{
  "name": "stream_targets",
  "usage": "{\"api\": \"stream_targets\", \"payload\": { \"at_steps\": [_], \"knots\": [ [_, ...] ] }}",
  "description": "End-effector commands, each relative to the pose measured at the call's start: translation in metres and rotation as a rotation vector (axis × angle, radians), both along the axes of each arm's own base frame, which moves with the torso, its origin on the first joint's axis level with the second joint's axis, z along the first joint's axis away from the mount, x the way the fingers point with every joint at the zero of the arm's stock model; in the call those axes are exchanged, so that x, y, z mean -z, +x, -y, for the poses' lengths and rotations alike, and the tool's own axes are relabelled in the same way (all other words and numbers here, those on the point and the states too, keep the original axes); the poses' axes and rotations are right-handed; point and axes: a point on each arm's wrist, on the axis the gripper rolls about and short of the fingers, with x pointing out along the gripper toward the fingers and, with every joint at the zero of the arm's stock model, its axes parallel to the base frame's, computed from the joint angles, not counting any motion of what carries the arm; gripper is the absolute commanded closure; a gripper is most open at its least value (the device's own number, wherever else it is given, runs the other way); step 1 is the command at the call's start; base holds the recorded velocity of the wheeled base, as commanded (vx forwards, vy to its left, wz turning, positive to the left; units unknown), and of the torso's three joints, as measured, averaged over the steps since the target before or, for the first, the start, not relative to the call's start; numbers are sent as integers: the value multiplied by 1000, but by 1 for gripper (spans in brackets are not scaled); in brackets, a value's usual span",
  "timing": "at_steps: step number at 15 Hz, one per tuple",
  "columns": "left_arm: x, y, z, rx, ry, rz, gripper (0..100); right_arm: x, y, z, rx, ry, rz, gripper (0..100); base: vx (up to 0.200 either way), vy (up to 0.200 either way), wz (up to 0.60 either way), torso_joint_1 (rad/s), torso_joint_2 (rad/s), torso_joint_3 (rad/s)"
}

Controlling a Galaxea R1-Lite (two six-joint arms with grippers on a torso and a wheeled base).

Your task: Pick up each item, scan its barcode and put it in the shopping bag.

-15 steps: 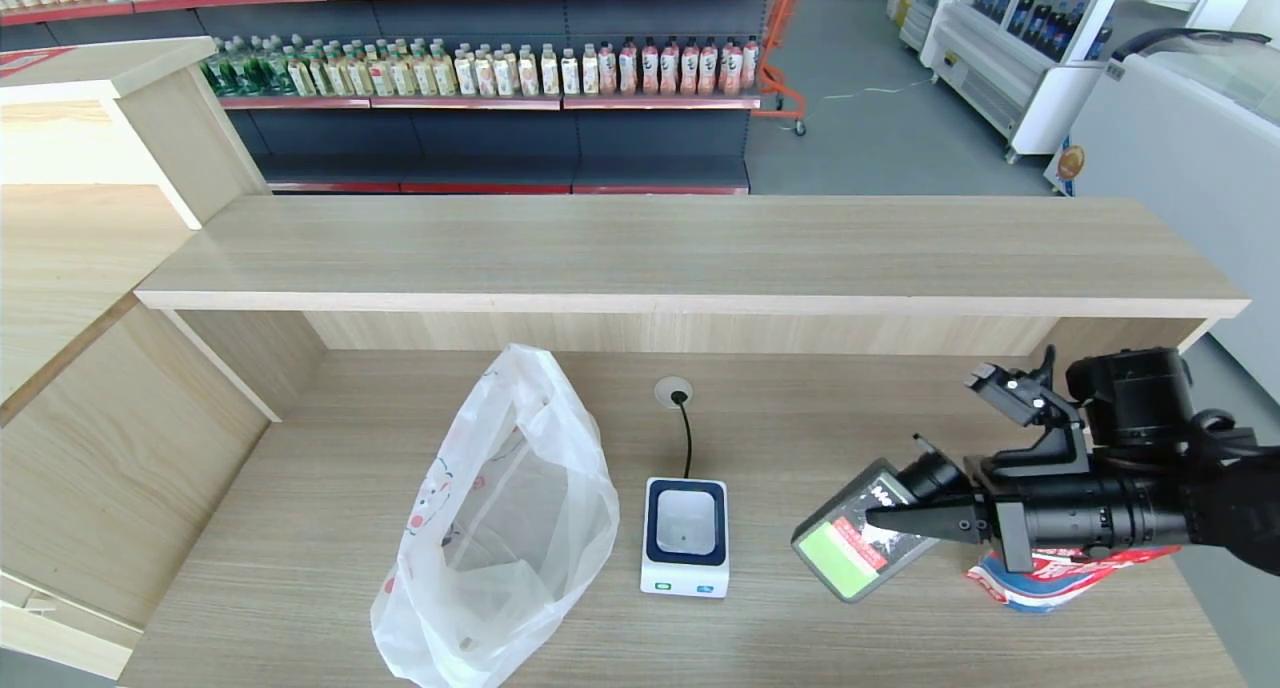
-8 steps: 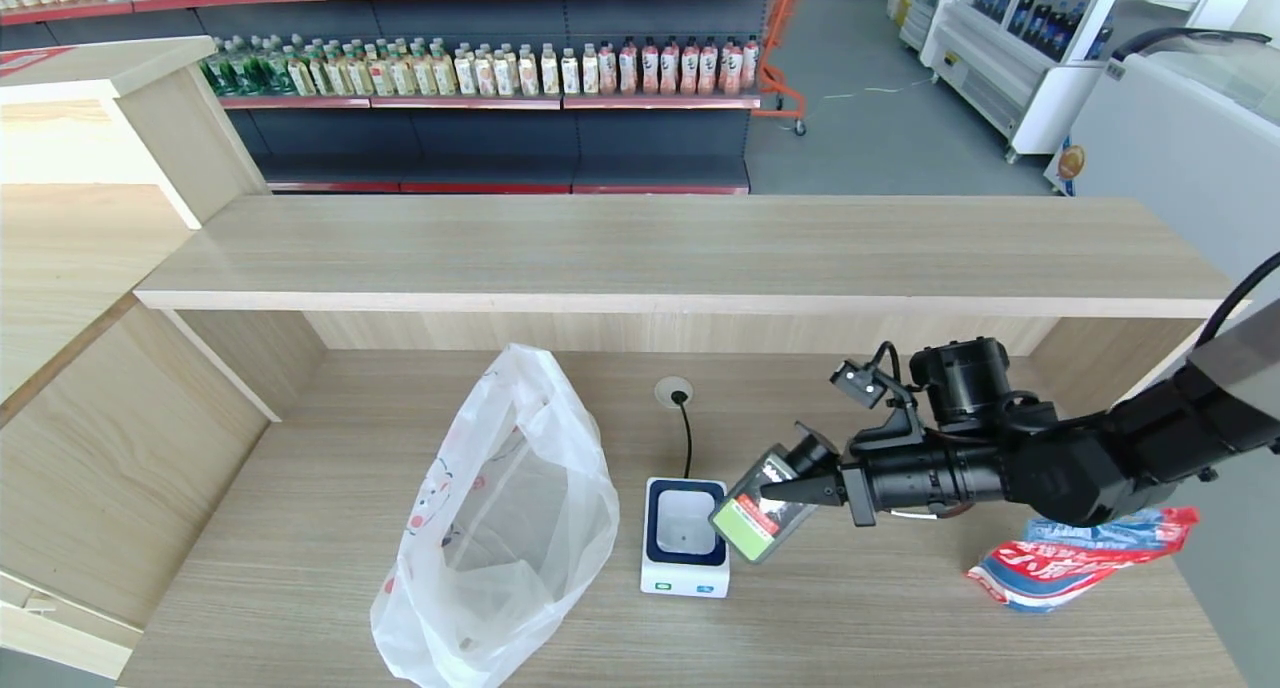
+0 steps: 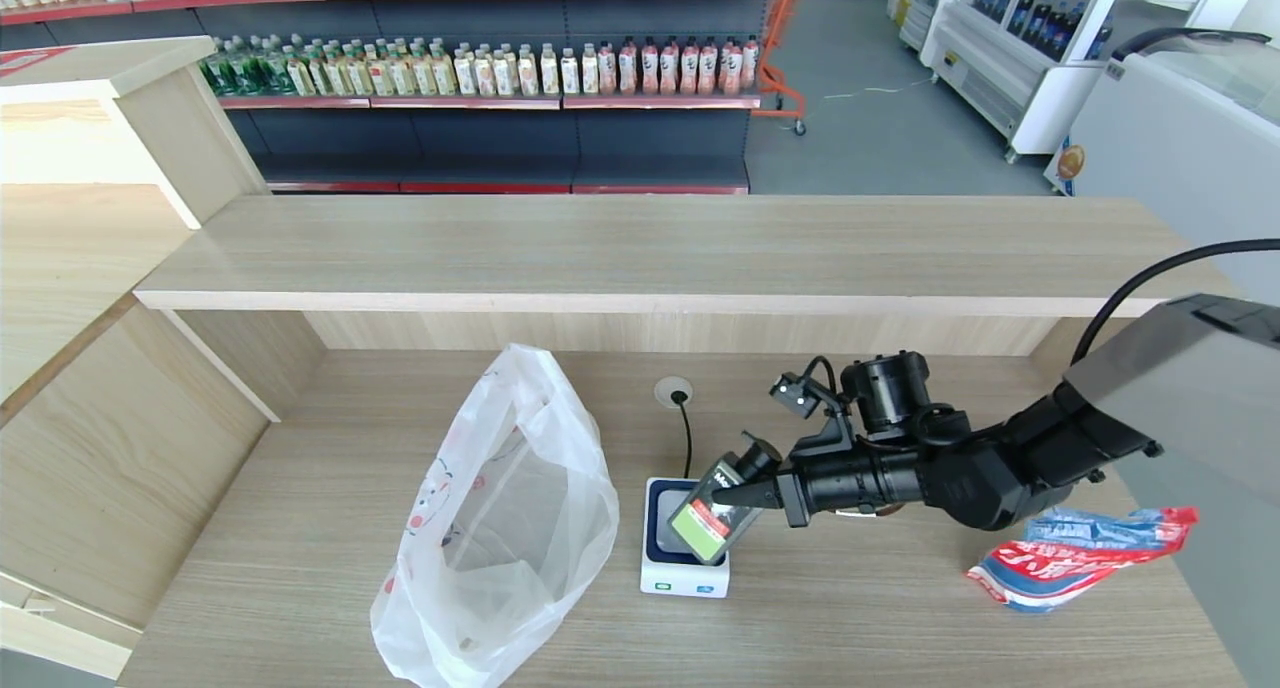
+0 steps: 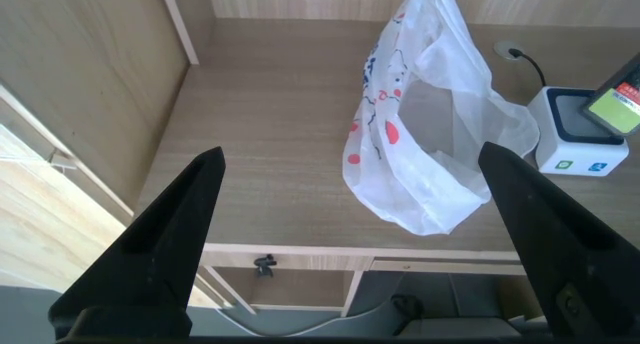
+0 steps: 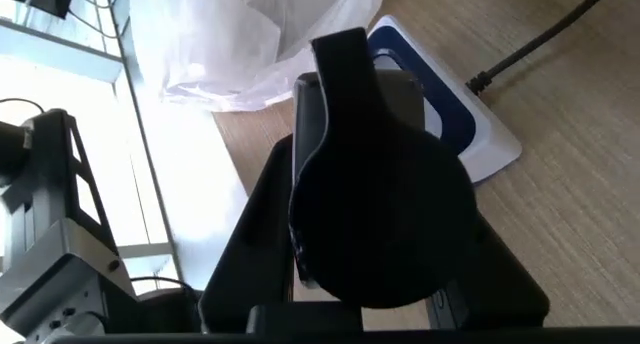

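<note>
- Small pack [image 3: 706,528], green-and-red label: clamped between the right fingers [image 3: 755,492], held tilted over the glass window of the scanner [image 3: 684,573] at mid-desk. Whether it touches the scanner cannot be told, and the barcode face is not visible.
- Step in hand, by judgement: the scan of this first pack. The pick-up is done; bagging is left.
- Shopping bag [image 3: 500,528], thin white plastic: stands open on the desk [image 3: 880,628], just left of the scanner. No item shows through its walls, so nothing appears bagged yet.
- Snack packet [image 3: 1080,558], red, white and blue: lies flat at the right edge of the desk, well apart from the scanner, untouched. It has its own pick-up, scan and bagging to come.
- Left fingers [image 4: 180,214]: spread wide apart, holding nothing, on the near left side with the bag in front of them.
- Progress, by judgement: early. One of two visible items is in hand at the scanner, and none is delivered.
</note>
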Motion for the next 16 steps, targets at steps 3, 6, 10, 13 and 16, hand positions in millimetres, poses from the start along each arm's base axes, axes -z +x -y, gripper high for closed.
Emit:
{"api": "stream_targets", "payload": {
  "at_steps": [3,6,10,13,16],
  "knots": [
    [0,0,0,0,-1,1,0,11,9,-12,-18,-2,0,100,0,0,0,0,0,0],
    [0,0,0,0,-1,1,0,13,13,-16,-4,-15,12,100,0,0,0,0,0,0],
    [0,0,0,0,-1,1,0,-2,11,-13,12,9,36,100,0,0,0,0,0,0],
    [0,0,0,0,-1,1,0,-41,-5,5,62,58,54,100,0,0,0,0,0,0],
    [0,0,0,0,-1,1,0,-94,-41,35,125,116,139,100,0,0,0,0,0,0]
  ]
}}
